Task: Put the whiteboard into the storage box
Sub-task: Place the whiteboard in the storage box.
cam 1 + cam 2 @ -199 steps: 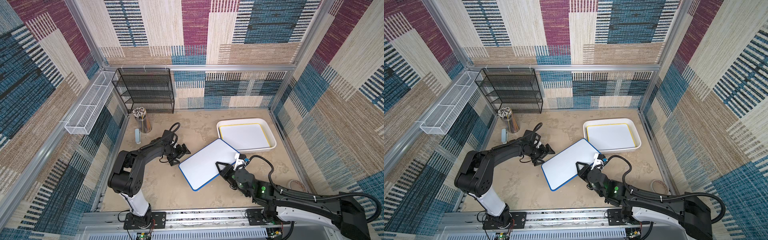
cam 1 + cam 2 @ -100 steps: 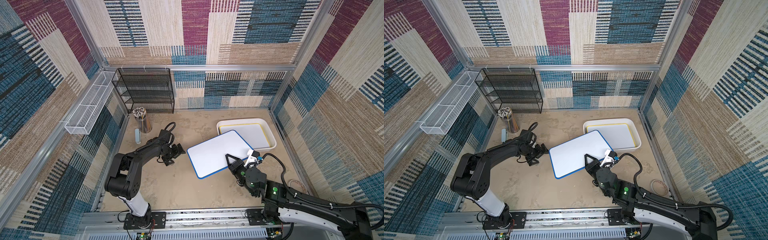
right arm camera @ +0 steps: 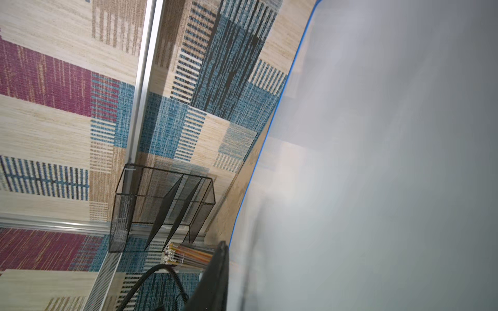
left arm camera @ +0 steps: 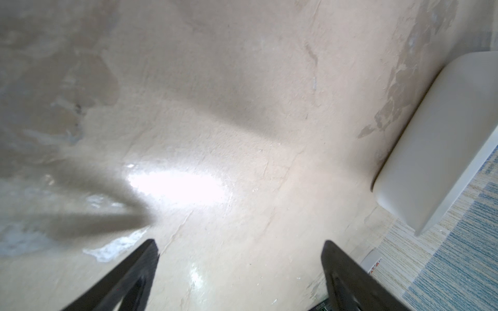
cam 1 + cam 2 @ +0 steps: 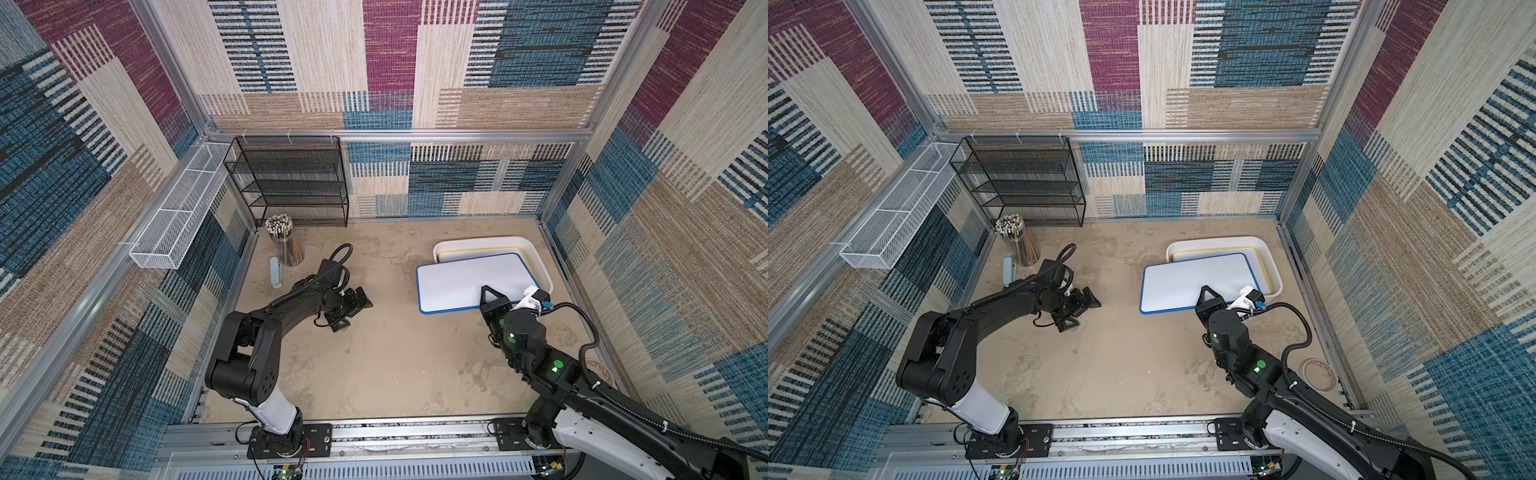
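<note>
Mid bench (image 5: pixel 395 365) lies open. Rack (image 5: pixel 291 178) and pencil cup (image 5: pixel 286 245) crowd eleven o'clock; whiteboard (image 5: pixel 465 282) over storage box (image 5: pixel 540 266) blocks two.

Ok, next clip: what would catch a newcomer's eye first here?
The blue-edged whiteboard, gripped at its near edge by the right gripper, overlaps the near side of the white storage box at the far right of the table. A yellow-edged whiteboard already lies inside the box. The left gripper hangs open over bare table, mid-left, holding nothing.
</note>
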`<state>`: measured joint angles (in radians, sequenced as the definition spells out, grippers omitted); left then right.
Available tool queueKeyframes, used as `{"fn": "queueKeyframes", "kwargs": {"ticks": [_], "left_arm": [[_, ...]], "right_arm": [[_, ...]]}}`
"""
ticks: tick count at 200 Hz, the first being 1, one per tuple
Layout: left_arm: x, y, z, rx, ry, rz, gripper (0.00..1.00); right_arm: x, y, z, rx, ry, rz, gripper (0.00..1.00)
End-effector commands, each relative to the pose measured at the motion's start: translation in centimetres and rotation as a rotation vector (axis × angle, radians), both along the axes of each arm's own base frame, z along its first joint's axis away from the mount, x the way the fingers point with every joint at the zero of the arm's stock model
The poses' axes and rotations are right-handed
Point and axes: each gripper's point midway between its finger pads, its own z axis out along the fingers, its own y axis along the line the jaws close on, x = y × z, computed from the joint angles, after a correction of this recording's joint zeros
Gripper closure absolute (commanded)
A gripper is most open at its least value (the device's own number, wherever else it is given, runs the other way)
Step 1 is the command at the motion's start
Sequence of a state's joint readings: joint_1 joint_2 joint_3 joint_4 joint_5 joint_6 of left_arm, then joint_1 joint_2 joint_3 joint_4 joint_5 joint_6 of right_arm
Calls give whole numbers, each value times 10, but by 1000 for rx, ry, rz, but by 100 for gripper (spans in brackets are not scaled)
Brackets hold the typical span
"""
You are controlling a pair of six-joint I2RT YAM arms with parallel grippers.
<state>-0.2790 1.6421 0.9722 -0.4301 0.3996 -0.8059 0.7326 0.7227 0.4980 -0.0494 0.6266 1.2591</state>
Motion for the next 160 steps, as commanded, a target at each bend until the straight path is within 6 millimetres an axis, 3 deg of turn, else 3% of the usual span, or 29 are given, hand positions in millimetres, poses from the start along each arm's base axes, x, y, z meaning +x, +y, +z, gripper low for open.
{"fn": "queueKeyframes", "kwargs": {"ticks": [1,54,160], "left_arm": [[0,-3,2,-6,-22,-24,4],[-1,-6,3,-23,-19,-28,3],[-3,-8,-2,-36,0,-24,4]], "right_arm": [[11,-7,18,19,-57,-16,74],[30,-40,20,-19,-58,-79,72],[74,-68,17,-62,-63,-19,70]]}}
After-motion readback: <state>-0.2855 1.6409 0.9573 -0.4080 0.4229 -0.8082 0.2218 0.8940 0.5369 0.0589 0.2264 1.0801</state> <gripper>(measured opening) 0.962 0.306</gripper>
